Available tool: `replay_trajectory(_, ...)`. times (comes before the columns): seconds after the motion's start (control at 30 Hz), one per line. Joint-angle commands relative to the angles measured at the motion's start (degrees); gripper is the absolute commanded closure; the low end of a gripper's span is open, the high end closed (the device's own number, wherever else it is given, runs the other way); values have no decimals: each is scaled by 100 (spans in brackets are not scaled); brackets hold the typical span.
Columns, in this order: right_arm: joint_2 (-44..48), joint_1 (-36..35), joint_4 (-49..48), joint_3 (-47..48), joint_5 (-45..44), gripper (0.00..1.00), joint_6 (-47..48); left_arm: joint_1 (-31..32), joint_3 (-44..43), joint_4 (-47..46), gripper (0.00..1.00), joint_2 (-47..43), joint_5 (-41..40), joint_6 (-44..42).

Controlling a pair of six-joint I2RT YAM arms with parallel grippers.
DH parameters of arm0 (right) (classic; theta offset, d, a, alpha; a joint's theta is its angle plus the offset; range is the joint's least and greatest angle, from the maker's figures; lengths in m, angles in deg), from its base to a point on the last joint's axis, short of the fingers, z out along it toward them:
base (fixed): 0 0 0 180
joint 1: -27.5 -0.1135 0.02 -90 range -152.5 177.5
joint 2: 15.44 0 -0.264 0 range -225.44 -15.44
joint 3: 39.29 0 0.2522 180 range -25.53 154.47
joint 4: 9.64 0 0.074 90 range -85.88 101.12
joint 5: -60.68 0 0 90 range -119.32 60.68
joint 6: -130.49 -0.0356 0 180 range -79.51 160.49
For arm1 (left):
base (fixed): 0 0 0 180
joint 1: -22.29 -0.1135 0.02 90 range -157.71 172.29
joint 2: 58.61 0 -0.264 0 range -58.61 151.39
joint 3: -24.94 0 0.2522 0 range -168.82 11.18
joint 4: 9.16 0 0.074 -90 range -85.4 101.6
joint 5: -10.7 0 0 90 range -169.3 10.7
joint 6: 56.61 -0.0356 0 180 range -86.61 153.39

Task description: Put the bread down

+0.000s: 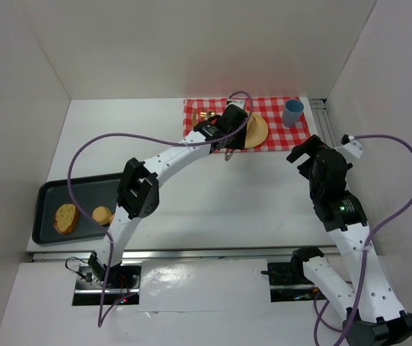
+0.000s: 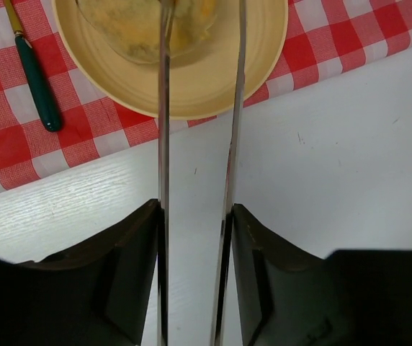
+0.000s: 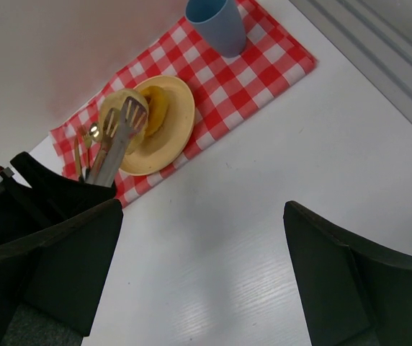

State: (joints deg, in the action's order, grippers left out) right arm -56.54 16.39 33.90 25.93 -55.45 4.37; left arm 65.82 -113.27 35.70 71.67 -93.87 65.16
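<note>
Bread (image 2: 130,29) at the tongs' tips: the release is the risky part

The left gripper (image 2: 195,216) is clamped on a pair of metal tongs (image 2: 163,144), whose blades run straight ahead of it, close together, out over the yellow plate (image 2: 191,101). The bread sits at the far end of those blades, above or on the plate. The views do not show whether it is pinched or already resting. The right gripper (image 3: 202,274) is wide open, holds nothing and hangs over bare counter (image 3: 278,180), well apart from the plate.

If the bread is caught in the slotted heads, it will probably lift away with the tongs instead of staying down. If the squeeze is loosened too far, the tongs may slide in the gripper. A low pull-back toward the gripper could snag the plate's near rim or ruck the checked cloth (image 2: 321,43), nudging the green-handled utensil (image 2: 37,79) ahead and to the gripper's left.
</note>
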Motion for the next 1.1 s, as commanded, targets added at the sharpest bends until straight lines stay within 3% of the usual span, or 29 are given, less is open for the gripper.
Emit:
replay_trajectory(0.0,-82,-22,-7,31,11,0,61,-2,165,-253,43,-406,33,-30)
replay_trajectory(0.73,-196,-22,-218,-84,284,0,8,121,1052,-33,46,-2303,-327,-189)
replay_trajectory(0.9,-249,-22,-446,-136,284,0,8,173,2430,72,46,-3725,-468,-102)
replay_trajectory(0.93,-301,-22,-595,-267,354,0,8,174,3269,-67,46,-3990,-390,-22)
replay_trajectory(1.07,-433,-22,-754,-339,503,0,8,297,5068,-877,45,-5160,-441,390)
